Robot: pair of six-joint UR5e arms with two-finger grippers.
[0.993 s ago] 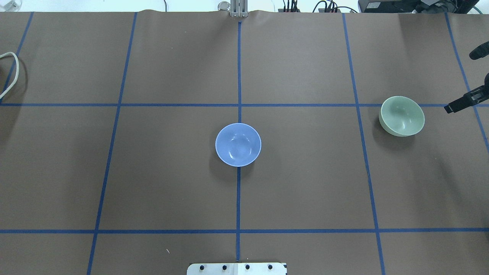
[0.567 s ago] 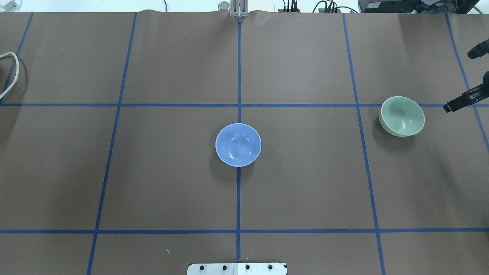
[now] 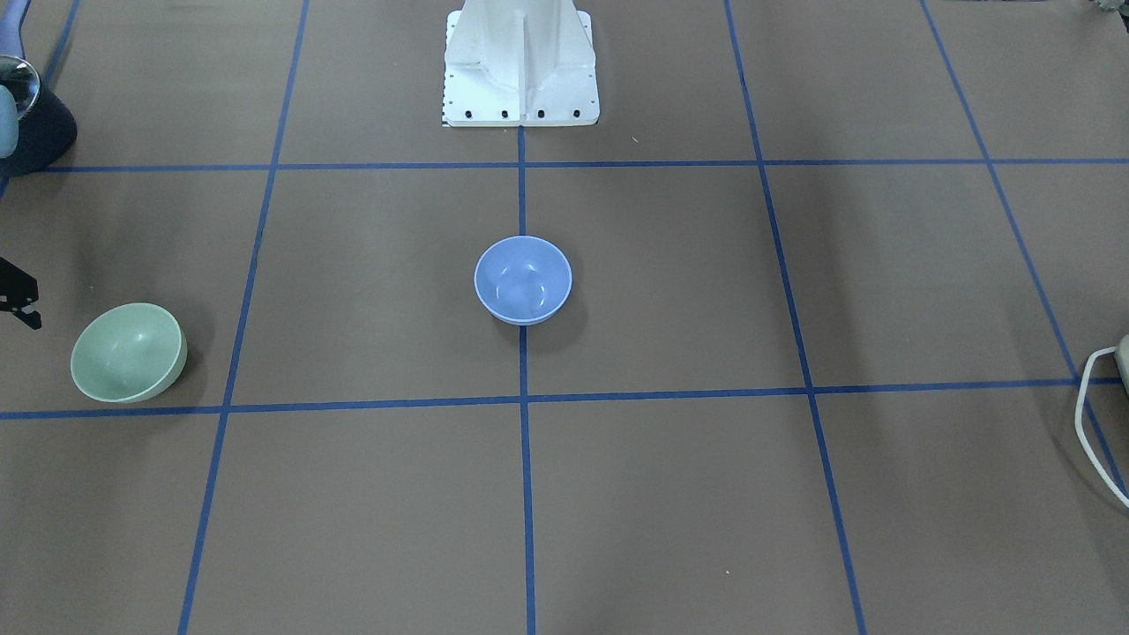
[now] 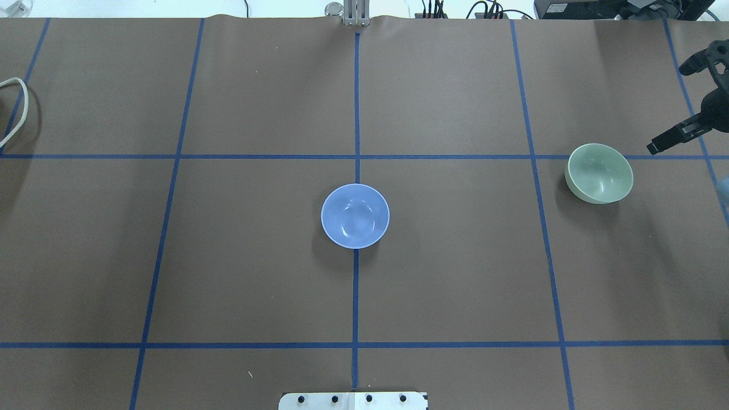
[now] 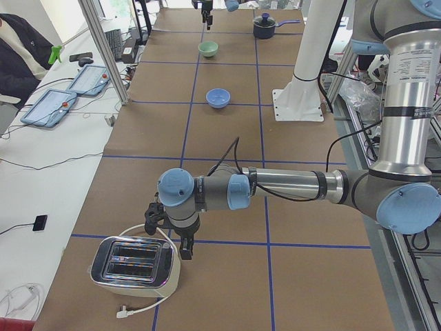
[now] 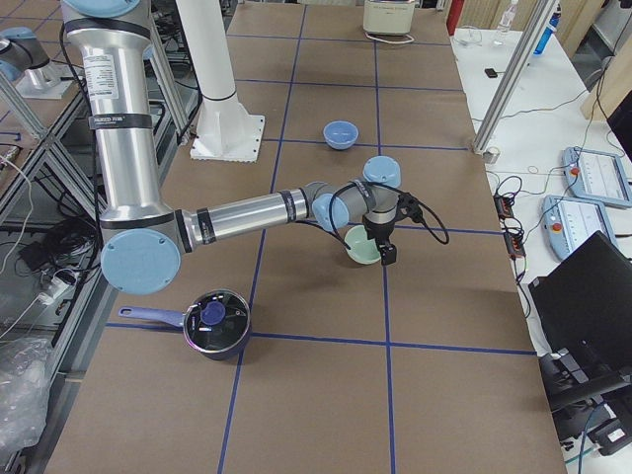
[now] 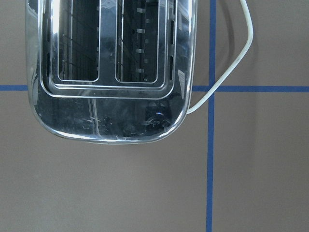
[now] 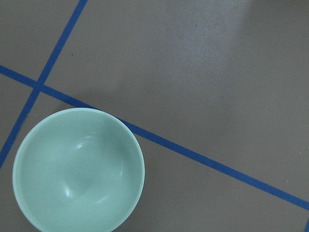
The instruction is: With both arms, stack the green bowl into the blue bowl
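The green bowl (image 4: pixel 599 173) stands upright at the table's right side; it also shows in the front view (image 3: pixel 129 353) and at the lower left of the right wrist view (image 8: pixel 77 169). The blue bowl (image 4: pixel 355 216) stands upright at the table's centre, on the middle tape line (image 3: pixel 523 280). My right gripper (image 4: pixel 667 108) hovers just right of and beyond the green bowl, two black fingers (image 4: pixel 660 145) spread apart, holding nothing. My left gripper (image 5: pixel 180 243) hangs far off at the left end, beside a toaster; it is open.
A chrome toaster (image 5: pixel 134 265) with a white cord (image 4: pixel 17 108) sits at the left end, in the upper left of the left wrist view (image 7: pixel 111 67). A dark lidded pot (image 6: pixel 215 324) sits at the right end near the robot. The white pedestal (image 3: pixel 520 62) stands mid-table at my side.
My right gripper has moved left and farther across the table, closer to the green bowl. Both bowls are where they were.
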